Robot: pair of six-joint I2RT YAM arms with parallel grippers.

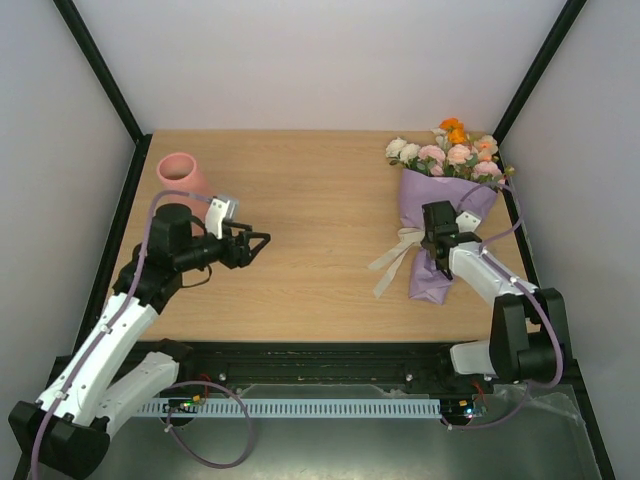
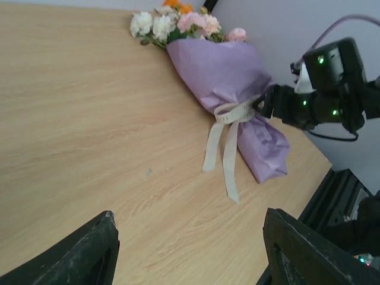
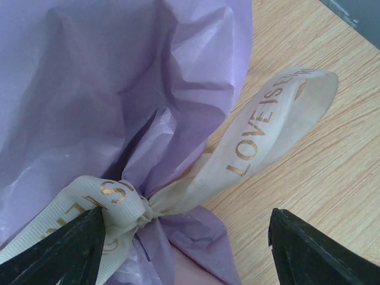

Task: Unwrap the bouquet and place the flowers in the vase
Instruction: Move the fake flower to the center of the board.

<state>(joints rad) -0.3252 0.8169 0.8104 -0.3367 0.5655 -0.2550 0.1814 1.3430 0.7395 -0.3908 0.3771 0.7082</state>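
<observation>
The bouquet point(image 1: 445, 215) lies on the table's right side, its lilac wrapping point(image 3: 119, 77) tied with a cream ribbon point(image 2: 228, 119). The flowers point(image 1: 450, 150) point toward the far edge. My right gripper point(image 1: 432, 250) hovers over the bouquet's tied neck. Its jaws stand open around the ribbon knot point(image 3: 139, 214), and the left finger point(image 3: 71, 249) touches the ribbon. A printed ribbon loop point(image 3: 279, 113) lies between the fingers. The salmon-pink vase point(image 1: 182, 172) stands upright at the far left. My left gripper point(image 1: 262, 240) hangs open and empty near the vase, facing the bouquet point(image 2: 225, 77).
Ribbon tails point(image 1: 388, 268) trail left of the bouquet onto the wooden table point(image 1: 320, 200). Black frame posts and white walls close in the sides and back. The right arm's wrist point(image 2: 326, 89) shows beside the bouquet in the left wrist view.
</observation>
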